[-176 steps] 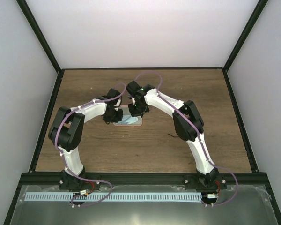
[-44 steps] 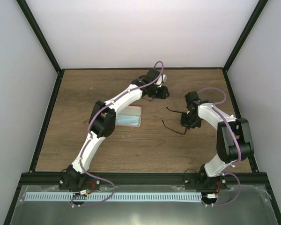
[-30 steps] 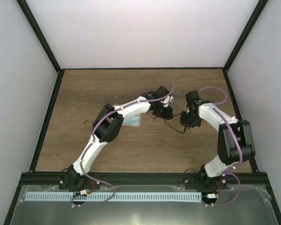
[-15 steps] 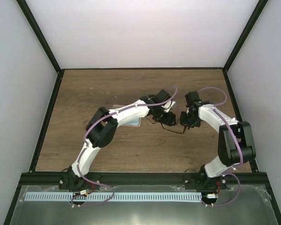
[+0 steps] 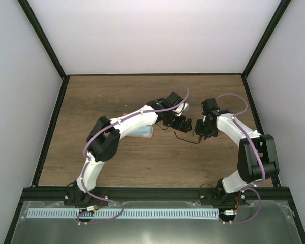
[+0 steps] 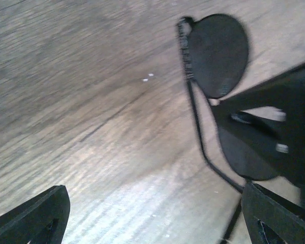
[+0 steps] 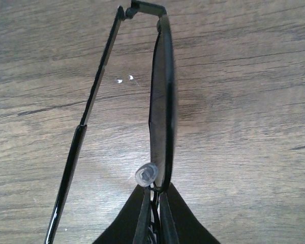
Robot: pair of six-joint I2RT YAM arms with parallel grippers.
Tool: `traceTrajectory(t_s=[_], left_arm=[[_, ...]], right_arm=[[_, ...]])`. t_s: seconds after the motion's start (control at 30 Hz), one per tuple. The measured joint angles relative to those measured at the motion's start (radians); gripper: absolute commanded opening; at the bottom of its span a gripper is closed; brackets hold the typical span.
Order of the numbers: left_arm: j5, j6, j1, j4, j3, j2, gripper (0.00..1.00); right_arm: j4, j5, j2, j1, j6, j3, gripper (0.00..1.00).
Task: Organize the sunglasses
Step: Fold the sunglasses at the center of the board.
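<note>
The sunglasses point(image 7: 162, 101) are a small black pair, seen edge-on in the right wrist view with one thin temple arm point(image 7: 91, 112) angled off to the left. My right gripper point(image 7: 153, 195) is shut on their bridge, just under a clear nose pad point(image 7: 146, 174). In the top view the right gripper point(image 5: 199, 133) holds them right of the table's middle, and a temple arm point(image 5: 183, 138) trails to the left. My left gripper point(image 5: 181, 123) stands wide open right beside them. In its own view a dark lens point(image 6: 218, 53) lies ahead of the open left gripper point(image 6: 155, 226), untouched.
A pink case with a light blue cloth point(image 5: 141, 133) in it lies left of the sunglasses, mostly hidden under the left arm. Black frame rails point(image 5: 51, 132) border the wooden table point(image 5: 101, 96), with grey walls around it.
The left jaws have gone from shut to wide open beside the sunglasses. The right gripper has moved to the right.
</note>
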Motion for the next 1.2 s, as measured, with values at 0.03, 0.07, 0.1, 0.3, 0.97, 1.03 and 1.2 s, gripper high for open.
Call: traceTrajectory(t_s=[0.03,0.07,0.1,0.3,0.97,1.03,1.2], left_arm=[[-0.015,-0.001,0.001,-0.006,0.003,0.010,0.93],[-0.033,-0.005,0.003,-0.012,0.004,0.017,0.93],[-0.054,-0.015,0.005,-0.021,0.004,0.021,0.92],[-0.259,-0.151,0.040,-0.051,-0.074,-0.048,0.80],[-0.393,-0.635,-0.023,-0.061,-0.288,-0.188,0.57],[-0.384,-0.652,-0.022,-0.056,-0.284,-0.171,0.57],[-0.375,-0.657,-0.021,-0.056,-0.200,-0.088,0.58]], right_arm=[[0.000,-0.001,-0.006,0.000,0.000,0.000,0.05],[0.000,-0.003,-0.012,0.000,0.000,0.000,0.05],[0.000,-0.003,-0.016,0.000,0.001,0.000,0.05],[0.000,0.002,-0.018,0.000,0.027,0.000,0.05],[-0.013,-0.006,0.127,0.000,0.140,0.206,0.04],[-0.015,-0.007,0.127,0.000,0.140,0.209,0.04],[-0.019,-0.013,0.120,0.010,0.139,0.200,0.04]])
